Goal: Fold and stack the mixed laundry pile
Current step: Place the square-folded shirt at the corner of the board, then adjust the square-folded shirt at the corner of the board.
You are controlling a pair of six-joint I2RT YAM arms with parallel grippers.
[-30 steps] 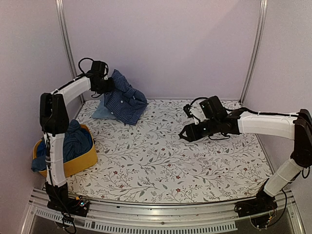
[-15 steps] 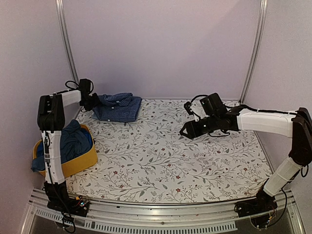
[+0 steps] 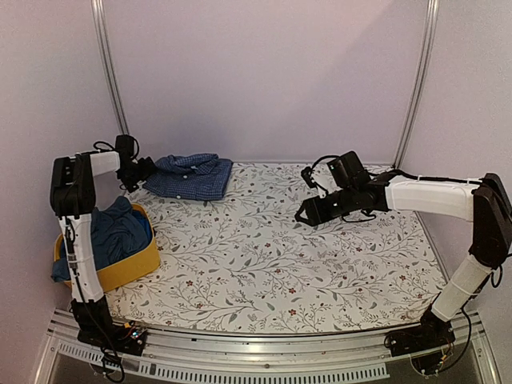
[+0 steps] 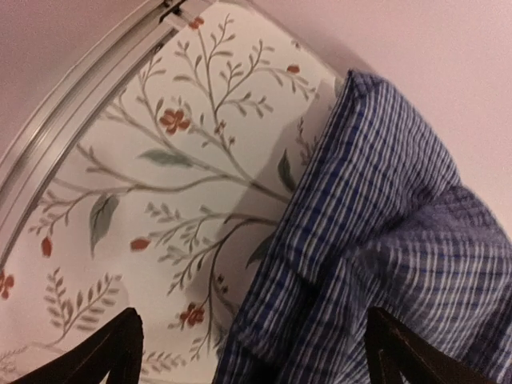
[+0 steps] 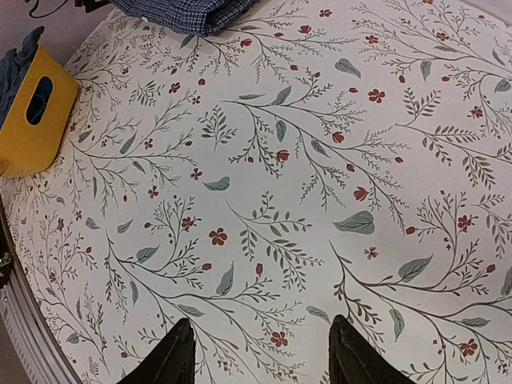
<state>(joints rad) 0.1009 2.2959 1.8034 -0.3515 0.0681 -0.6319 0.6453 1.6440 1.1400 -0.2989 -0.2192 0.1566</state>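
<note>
Seen from the top external camera, the navy-and-white checked shirt lies in a flattish bundle at the far left corner of the floral surface, close to the back wall. The left gripper sits low, just beside the shirt's left edge. The right gripper hangs over the surface right of centre, well apart from the shirt. At the near left, a yellow basket holds the darker blue clothes, which spill over its left rim. From the left wrist camera, the left gripper stands with its jaws wide. Both dark fingertips show at the bottom corners, and a folded edge of the checked shirt lies between and beyond them, not clamped. The patterned surface shows to the shirt's left, bordered by a metal frame rail. From the right wrist camera, the right gripper is spread part-way with nothing between its fingers. Only the bare surface lies below it, the checked shirt at the top edge, the yellow basket at far left.
</note>
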